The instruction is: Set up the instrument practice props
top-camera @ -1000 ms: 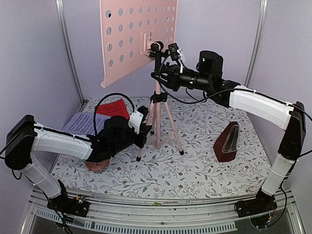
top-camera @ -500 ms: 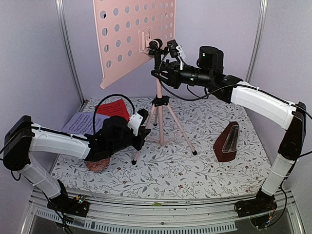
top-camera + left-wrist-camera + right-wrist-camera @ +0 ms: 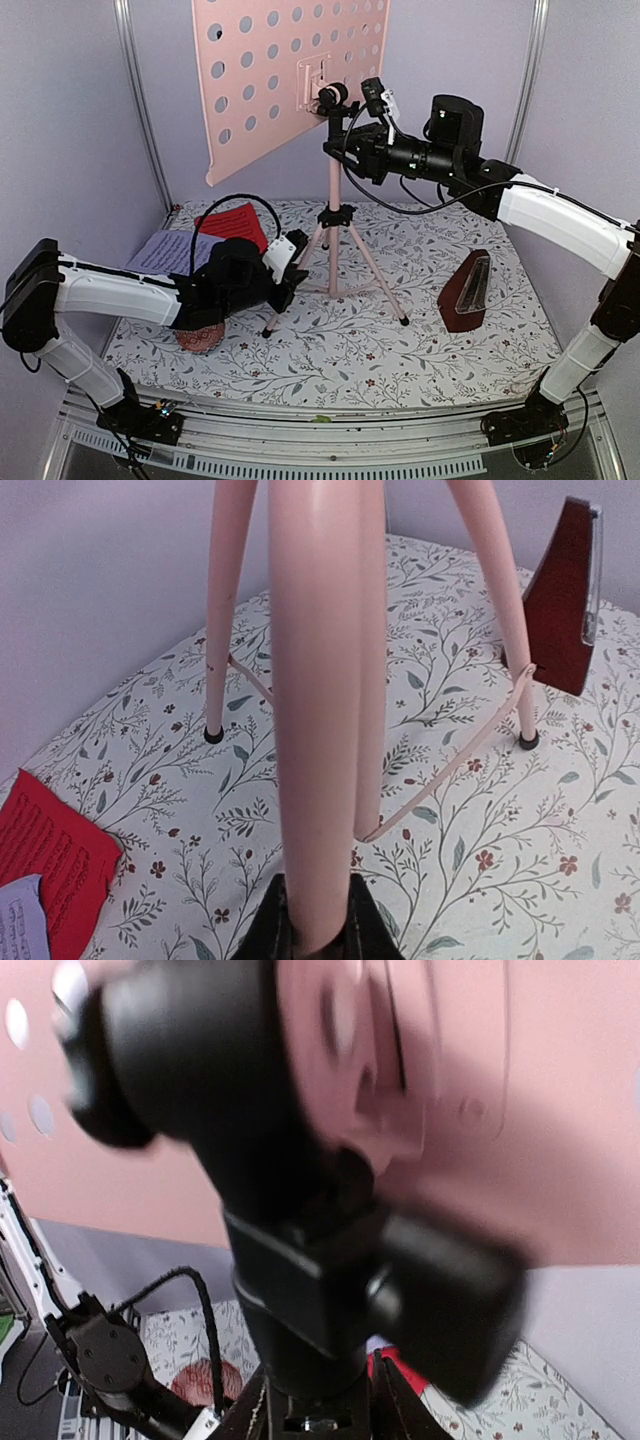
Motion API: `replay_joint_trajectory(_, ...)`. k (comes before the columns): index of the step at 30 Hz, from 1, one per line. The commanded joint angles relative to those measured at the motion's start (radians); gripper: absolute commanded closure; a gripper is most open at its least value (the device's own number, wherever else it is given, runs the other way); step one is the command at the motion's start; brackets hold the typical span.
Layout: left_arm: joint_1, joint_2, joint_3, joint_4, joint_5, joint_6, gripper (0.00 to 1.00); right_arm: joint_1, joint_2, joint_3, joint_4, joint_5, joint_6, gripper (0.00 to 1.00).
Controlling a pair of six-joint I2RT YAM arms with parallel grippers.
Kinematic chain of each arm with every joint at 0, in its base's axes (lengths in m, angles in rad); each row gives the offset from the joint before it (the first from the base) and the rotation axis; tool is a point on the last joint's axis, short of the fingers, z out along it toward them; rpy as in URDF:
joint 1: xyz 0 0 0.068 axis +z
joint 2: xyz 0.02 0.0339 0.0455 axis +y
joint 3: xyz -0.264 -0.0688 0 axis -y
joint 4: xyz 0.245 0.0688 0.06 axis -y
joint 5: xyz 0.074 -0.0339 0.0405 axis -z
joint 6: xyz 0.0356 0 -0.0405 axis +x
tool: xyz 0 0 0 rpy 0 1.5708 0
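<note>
The left gripper (image 3: 312,942) is clamped on one leg of the pink music stand (image 3: 290,70), low down near the flowered tablecloth (image 3: 400,360). Its wrist view shows dark fingers (image 3: 272,935) pressed against both sides of that leg. The right gripper (image 3: 340,152) is opening around the black swivel head at the top of the stand's pole, just behind the holed desk. In its own blurred wrist view the fingers (image 3: 255,1412) sit on either side of the black neck.

Only the top view shows the whole stand: pole upright, desk tilted, legs spread on the cloth. The left wrist view also shows two black-tipped feet planted on the cloth, with thin braces running between the legs.

The metronome (image 3: 465,292) stands upright to the right of the stand, well apart from it. The red page (image 3: 235,222) and the lavender page (image 3: 165,250) lie flat at the far left, their edges meeting
</note>
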State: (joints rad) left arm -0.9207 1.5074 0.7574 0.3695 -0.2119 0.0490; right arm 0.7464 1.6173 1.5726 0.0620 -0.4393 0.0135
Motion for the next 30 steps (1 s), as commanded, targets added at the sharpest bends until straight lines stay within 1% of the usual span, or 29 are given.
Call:
replay_joint_trajectory(1, 0.019, 0.007, -0.040, -0.174, -0.035, 0.001, 1.00, -0.015, -0.175, 0.034, 0.311, 0.023, 0.005, 0.66)
replay_joint_trajectory(8, 0.022, 0.007, -0.043, -0.187, -0.029, -0.002, 1.00, -0.015, -0.202, -0.035, 0.289, 0.042, -0.003, 0.46)
replay_joint_trajectory(14, 0.028, 0.008, -0.046, -0.187, -0.023, -0.005, 1.00, -0.018, -0.255, -0.154, 0.279, 0.107, -0.047, 0.26)
replay_joint_trajectory(17, 0.031, 0.005, -0.046, -0.183, -0.023, -0.005, 1.00, -0.022, -0.279, -0.202, 0.267, 0.137, -0.061, 0.20)
replay_joint_trajectory(19, 0.035, 0.006, -0.045, -0.179, -0.019, -0.004, 1.00, -0.027, -0.289, -0.221, 0.245, 0.153, -0.069, 0.18)
replay_joint_trajectory(23, 0.039, 0.010, -0.042, -0.178, -0.011, -0.003, 1.00, -0.041, -0.306, -0.251, 0.193, 0.165, -0.096, 0.16)
replay_joint_trajectory(30, 0.039, 0.004, -0.038, -0.182, 0.000, -0.002, 1.00, -0.051, -0.335, -0.328, 0.135, 0.150, -0.198, 0.15)
